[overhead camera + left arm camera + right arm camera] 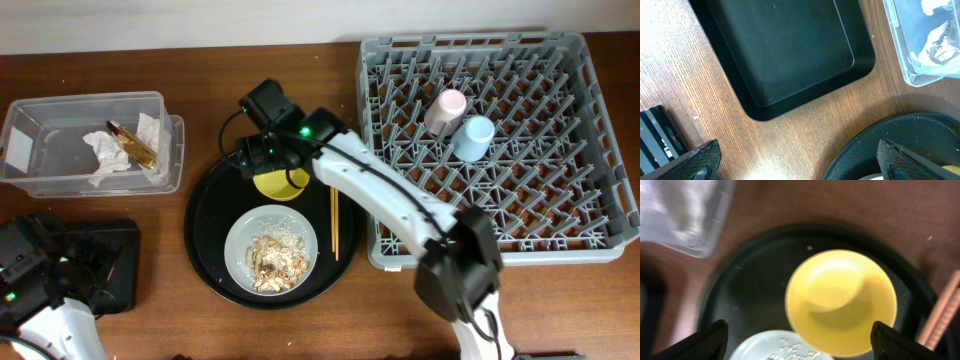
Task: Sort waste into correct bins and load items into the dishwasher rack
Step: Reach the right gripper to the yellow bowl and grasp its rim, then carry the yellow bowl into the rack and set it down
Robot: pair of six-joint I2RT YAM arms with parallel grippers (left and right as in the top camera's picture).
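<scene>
The yellow bowl [280, 183] sits at the back of the round black tray [215, 250], with the grey-white plate [240, 240] holding beige food scraps [275, 260] in front of it and wooden chopsticks [334, 222] to the right. My right gripper [268, 155] hovers open over the bowl [840, 302], above the plate's rim [775, 347] and beside the chopsticks [940, 310]. The pink cup [445, 108] and light blue cup [475, 138] stand in the grey dishwasher rack [560, 230]. My left gripper [60, 268] is open and empty above the shallow black tray [790, 50].
The clear box [60, 110] at the back left holds white napkins [105, 150] and a gold-brown wrapper [132, 143]; its corner shows in the left wrist view [900, 45]. The shallow black tray [115, 270] lies front left. The round tray's edge [900, 135] is near my left fingers.
</scene>
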